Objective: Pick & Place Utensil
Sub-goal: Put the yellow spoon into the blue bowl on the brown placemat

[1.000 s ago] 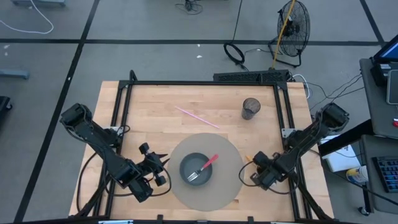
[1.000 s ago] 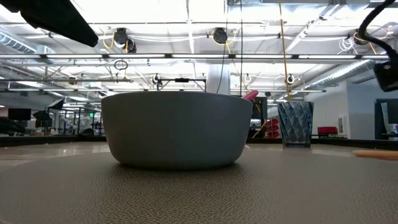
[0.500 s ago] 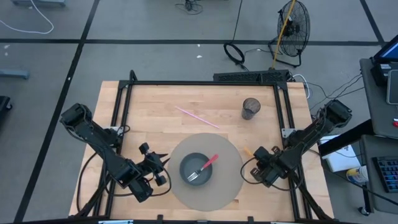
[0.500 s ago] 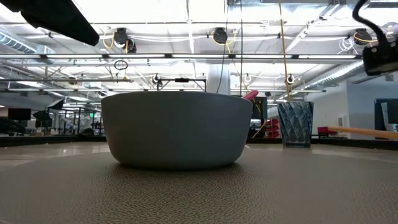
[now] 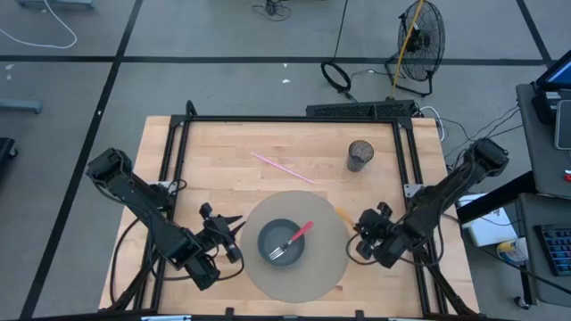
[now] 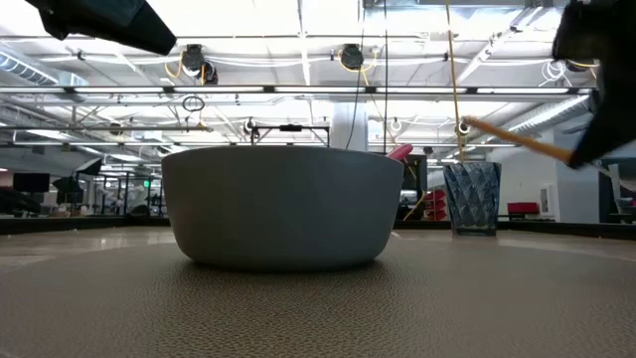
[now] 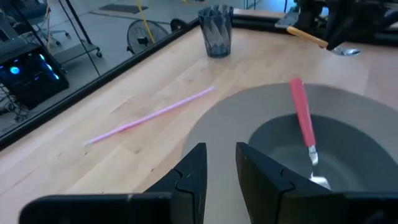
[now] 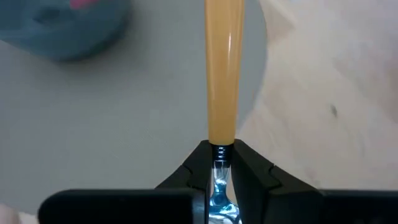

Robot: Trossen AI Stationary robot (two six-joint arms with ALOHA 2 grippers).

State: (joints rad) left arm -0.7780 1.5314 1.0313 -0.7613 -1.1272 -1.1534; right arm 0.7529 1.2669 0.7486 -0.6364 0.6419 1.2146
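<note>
1. While the right gripper (image 8: pixel 217 163) hangs above the round grey mat's (image 5: pixel 326 267) right edge, its fingers are clamped on the metal neck of an orange-handled utensil (image 8: pixel 222 74).
2. The utensil's orange handle sticks straight out ahead of the fingers, long axis in line with the gripper, pointing past the grey bowl (image 5: pixel 280 242); in the low view the handle (image 6: pixel 517 140) is tilted, lifted clear of the table (image 5: pixel 223 178).
3. Left of the handle tip, the bowl sits on the mat's centre and holds a pink-handled fork (image 5: pixel 293 241), handle leaning on the rim nearest the right gripper.
4. Farther off, behind the right gripper, a dark cup (image 5: pixel 359 154) stands upright; contents cannot be seen.
5. A pink straw (image 5: pixel 281 167) lies flat on the wood beyond the mat.
6. Left gripper (image 7: pixel 219 163) waits at the mat's opposite side, fingers slightly apart, holding nothing.
</note>
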